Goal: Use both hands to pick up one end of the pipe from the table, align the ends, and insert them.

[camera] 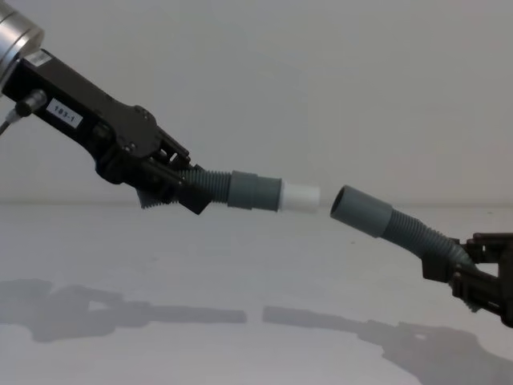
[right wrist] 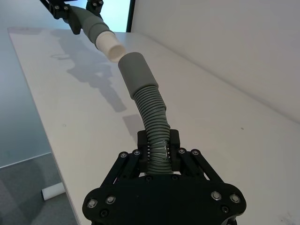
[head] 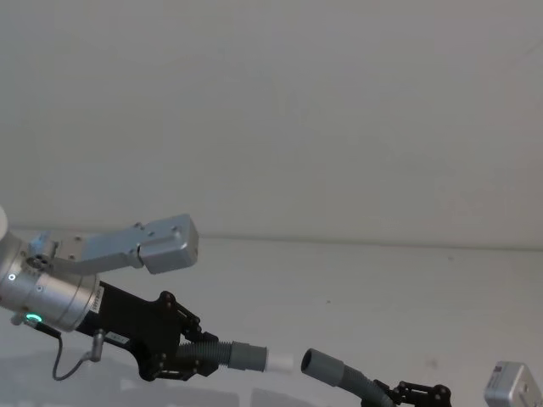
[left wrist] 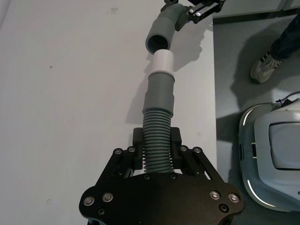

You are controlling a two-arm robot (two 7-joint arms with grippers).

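Note:
Both pipe pieces hang in the air above the white table [camera: 240,265]. My left gripper [camera: 180,188] is shut on the ribbed part of one grey pipe piece [camera: 240,190]; its narrow white tip [camera: 300,195] points at the other piece. My right gripper [camera: 465,273] is shut on the ribbed part of the second piece [camera: 401,226], whose wider open socket [camera: 345,204] faces the tip. A small gap separates tip and socket, and the socket is tilted a little against the tip. The left wrist view shows the tip [left wrist: 164,61] just short of the socket [left wrist: 158,41].
Past the table edge in the left wrist view lie grey floor, a white-and-blue device [left wrist: 274,154] and a person's shoe [left wrist: 265,65]. A wall stands behind the table [head: 339,271]. A grey part of my right arm shows at the lower right of the head view.

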